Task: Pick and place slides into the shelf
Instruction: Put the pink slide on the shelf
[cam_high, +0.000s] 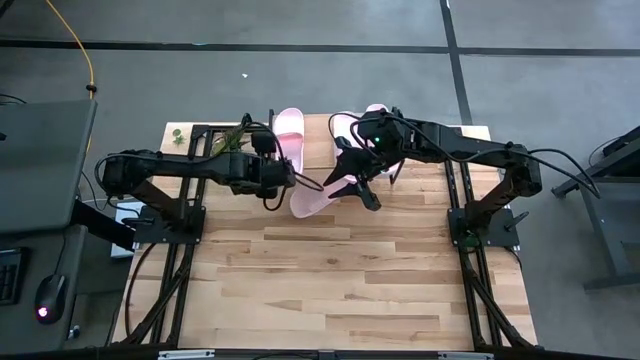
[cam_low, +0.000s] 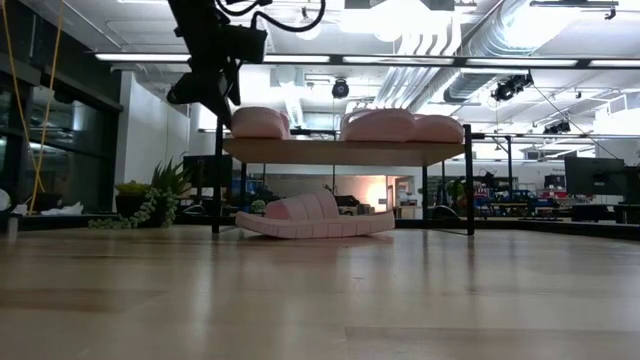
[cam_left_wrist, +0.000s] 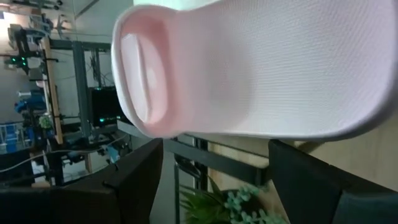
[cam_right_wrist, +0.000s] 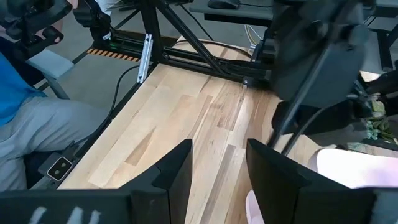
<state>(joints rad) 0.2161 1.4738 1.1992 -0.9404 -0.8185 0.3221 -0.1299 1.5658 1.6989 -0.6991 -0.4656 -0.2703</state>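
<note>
You have the shelf (cam_low: 345, 151) at the table's (cam_high: 330, 280) far edge, midway between the two arms. On its top board sit three slides: one (cam_low: 260, 123) at the left end, two (cam_low: 405, 126) side by side toward the right. A fourth slide (cam_low: 315, 216) lies on the table below the board. The left gripper (cam_high: 308, 182) is by the slide at the board's left end, and the right gripper (cam_high: 362, 190) hangs just in front of the shelf, over that fourth slide.

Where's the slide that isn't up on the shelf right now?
In the low view, that slide lies on the tabletop under the shelf, toward its left legs; three other slides sit on top.
</note>
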